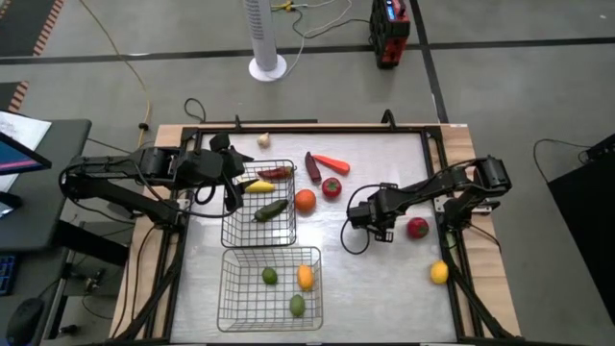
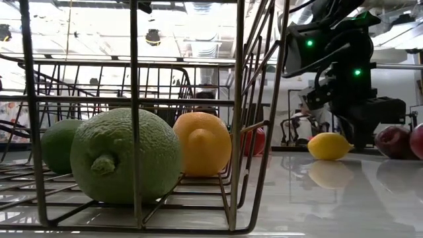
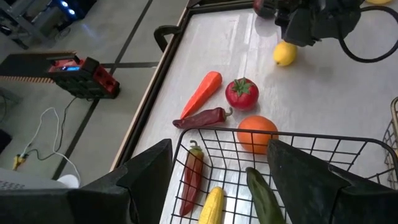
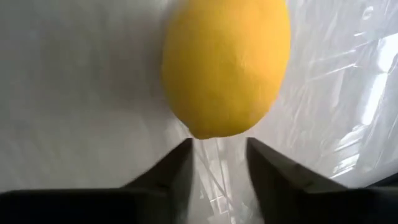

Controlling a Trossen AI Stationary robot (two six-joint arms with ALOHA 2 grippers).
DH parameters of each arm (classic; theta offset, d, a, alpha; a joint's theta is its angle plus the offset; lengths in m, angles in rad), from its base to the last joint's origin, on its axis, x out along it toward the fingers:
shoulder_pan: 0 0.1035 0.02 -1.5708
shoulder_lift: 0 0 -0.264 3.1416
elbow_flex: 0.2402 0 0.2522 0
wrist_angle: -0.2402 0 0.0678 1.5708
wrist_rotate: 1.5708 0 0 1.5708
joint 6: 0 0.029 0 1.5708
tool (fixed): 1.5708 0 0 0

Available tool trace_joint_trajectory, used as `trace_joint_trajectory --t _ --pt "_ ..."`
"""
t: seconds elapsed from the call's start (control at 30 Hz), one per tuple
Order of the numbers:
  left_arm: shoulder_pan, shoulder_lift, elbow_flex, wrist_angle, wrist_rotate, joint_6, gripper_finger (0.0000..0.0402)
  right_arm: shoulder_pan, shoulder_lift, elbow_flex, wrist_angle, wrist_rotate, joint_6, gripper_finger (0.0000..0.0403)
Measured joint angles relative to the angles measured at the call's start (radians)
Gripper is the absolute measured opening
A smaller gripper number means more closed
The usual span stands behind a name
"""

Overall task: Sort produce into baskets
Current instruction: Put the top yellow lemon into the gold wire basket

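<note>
- Currently the right gripper (image 4: 217,146) sits low over the table (image 1: 384,288) right of centre, fingers half open and holding nothing.
- A yellow lemon (image 4: 227,62) lies on the table just past its tips, ungripped.
- The left gripper (image 3: 221,149) hangs over the far basket (image 1: 295,202), fingers apart, empty.
- That basket holds a chilli (image 3: 191,177), corn (image 3: 211,208) and cucumber (image 3: 264,199).
- The near basket (image 1: 223,288) holds three round fruits.

The place looks like a robotics lab or workshop: a bare concrete floor (image 1: 538,106) marked with dark tape lines, loose cables (image 1: 125,58), a white tower fan (image 1: 266,38), a red power unit (image 1: 389,31), and a framed bench (image 1: 384,288) carrying two dark robot arms.
</note>
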Motion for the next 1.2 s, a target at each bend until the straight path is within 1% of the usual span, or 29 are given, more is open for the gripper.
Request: trace_joint_trajectory --t 0.1,0.17,0.23,0.33,0.53,0.73,0.8,0.9,1.0,1.07,1.2 --pt "0.000 0.000 0.000 0.000 0.000 0.000 0.0249 0.000 0.000 0.000 -0.002 0.000 0.000 0.0257" --pt "0.000 0.000 0.000 0.000 0.000 0.000 0.0249 0.000 0.000 0.000 0.009 0.000 0.000 0.0293" --pt "0.000 0.000 0.000 0.001 0.000 0.000 0.0249 0.002 0.000 0.000 0.032 -0.007 0.000 0.0319" --pt "0.000 0.000 0.000 0.001 0.001 0.000 0.0249 0.003 0.000 0.000 0.043 -0.056 0.002 0.0342" --pt "0.000 0.000 0.000 0.000 0.002 -0.005 0.0249 -0.021 -0.021 0.002 0.050 -0.159 0.095 0.0351" --pt "0.000 0.000 0.000 0.002 0.003 -0.005 0.0249 -0.050 -0.086 0.023 0.123 -0.159 0.276 0.0352" --pt "0.000 0.000 0.000 0.002 0.003 -0.010 0.0249 -0.060 -0.114 0.023 0.155 -0.137 0.337 0.0352" --pt "0.000 0.000 0.000 0.001 0.003 -0.012 0.0249 -0.072 -0.140 0.024 0.158 -0.033 0.436 0.0352" --pt "0.000 0.000 0.000 -0.001 0.003 -0.012 0.0249 -0.078 -0.146 0.024 0.155 0.038 0.476 0.0352" --pt "0.000 0.000 0.000 -0.002 0.003 -0.011 0.0249 -0.077 -0.145 0.023 0.183 0.057 0.490 0.0352" --pt "0.000 0.000 0.000 -0.003 0.003 -0.011 0.0249 -0.066 -0.118 0.000 0.248 0.060 0.491 0.0352"
